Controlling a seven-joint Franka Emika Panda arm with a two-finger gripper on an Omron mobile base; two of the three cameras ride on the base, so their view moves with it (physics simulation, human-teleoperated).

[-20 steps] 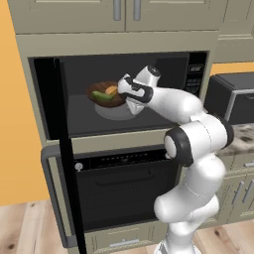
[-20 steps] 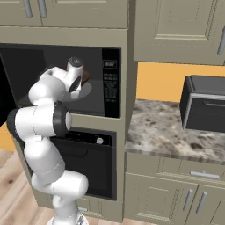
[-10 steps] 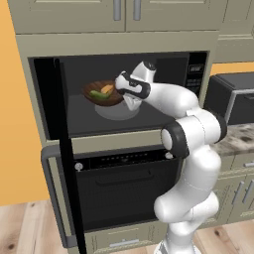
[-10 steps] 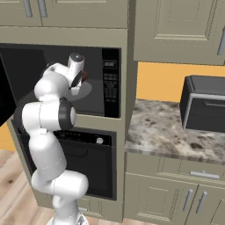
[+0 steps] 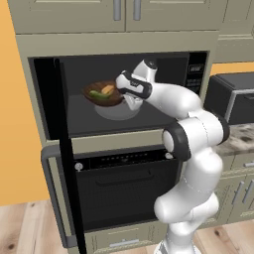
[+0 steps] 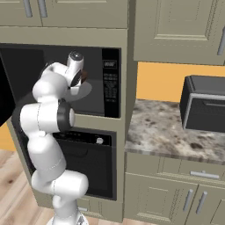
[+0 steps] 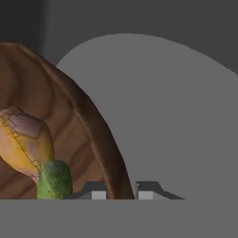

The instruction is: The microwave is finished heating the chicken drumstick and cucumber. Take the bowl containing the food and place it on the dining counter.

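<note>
the hand [image 7: 119, 194] is shut on the right rim of the brown bowl [image 5: 103, 93], which is held tilted above the turntable dish [image 5: 117, 110] inside the open microwave [image 5: 196, 79], so the bowl lies to the hand's left and should come straight out toward the robot.

Orange wall [image 6: 160, 81]; beige-grey panelled cabinets [image 6: 176, 30] above and below; speckled stone counter [image 6: 167, 129] bearing 1 dark toaster oven [image 6: 204, 110]; black built-in oven [image 5: 124, 188]; pale wood floor [image 5: 25, 228].
</note>
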